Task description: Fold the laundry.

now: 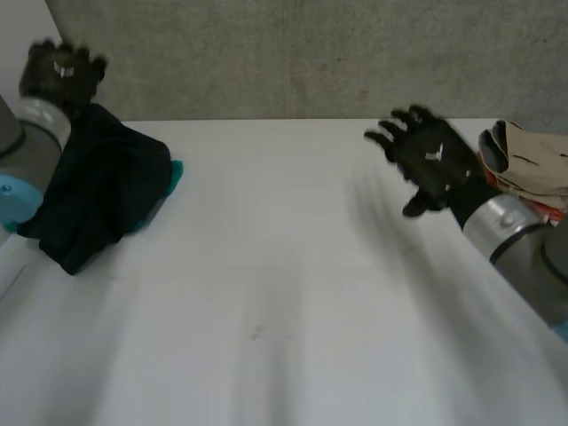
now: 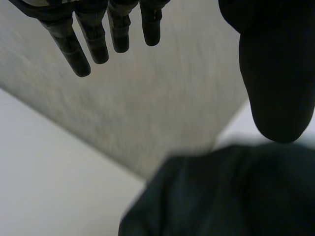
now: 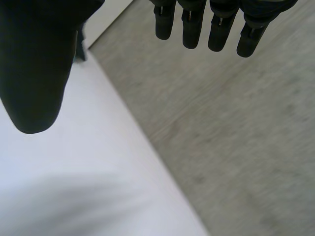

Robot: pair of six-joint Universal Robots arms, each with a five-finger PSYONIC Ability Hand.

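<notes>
The dark laundry (image 1: 106,191) is soft matt cloth, the table (image 1: 284,293) smooth matt white, the wall (image 1: 311,53) rough.

A plain test lab, by the look: white table (image 1: 284,302); bare grey concrete wall (image 1: 311,53) behind it.

There are two black hands: the left hand (image 1: 60,73) in the upper left of the frame and the right hand (image 1: 430,160) in the upper right. There are two arms, the left arm (image 1: 37,126) and the right arm (image 1: 515,235), one on each side. There is one white table (image 1: 284,293). There are two heaps of laundry. One dark heap (image 1: 102,191) lies at the left with one teal piece (image 1: 173,177) peeping out. One tan heap (image 1: 532,160) sits at the right edge with one orange-red piece (image 1: 490,164) on its left side. One grey wall (image 1: 311,53) runs along the top.
</notes>
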